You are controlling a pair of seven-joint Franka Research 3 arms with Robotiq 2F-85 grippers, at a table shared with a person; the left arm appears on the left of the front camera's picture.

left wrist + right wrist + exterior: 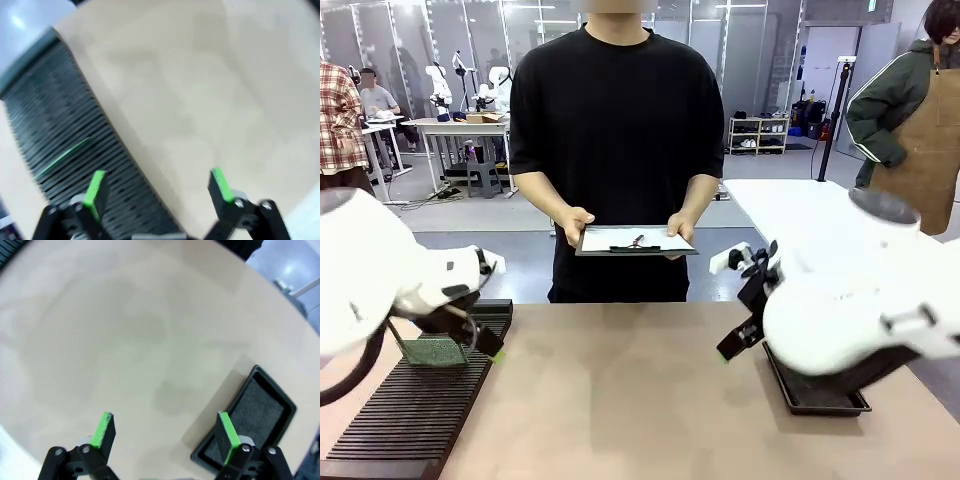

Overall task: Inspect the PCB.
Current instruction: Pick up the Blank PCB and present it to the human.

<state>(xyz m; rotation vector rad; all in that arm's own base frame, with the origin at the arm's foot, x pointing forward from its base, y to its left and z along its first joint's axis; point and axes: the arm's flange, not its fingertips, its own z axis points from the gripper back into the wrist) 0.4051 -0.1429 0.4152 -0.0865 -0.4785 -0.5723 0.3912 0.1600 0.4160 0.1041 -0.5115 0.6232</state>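
Observation:
The PCB (435, 350) is a thin green board standing on edge in a black slotted rack (410, 420) at the table's left. In the left wrist view only the PCB's (62, 156) slim green edge shows, between the rack's (55, 115) ribs. My left gripper (480, 335) hangs just right of the board with its jaws apart. From the wrist, the left gripper (157, 187) is open and holds nothing, over the rack's edge and bare table. My right gripper (740, 335) hovers over the table's right side. In its own view the right gripper (165, 432) is open and holds nothing.
A person stands at the far side holding a white-papered clipboard (635, 240) in both hands. A shallow black tray (815, 395) lies under my right arm, and this tray (250, 420) sits just beyond the right fingertip. Bare tan tabletop (620, 400) spans the middle.

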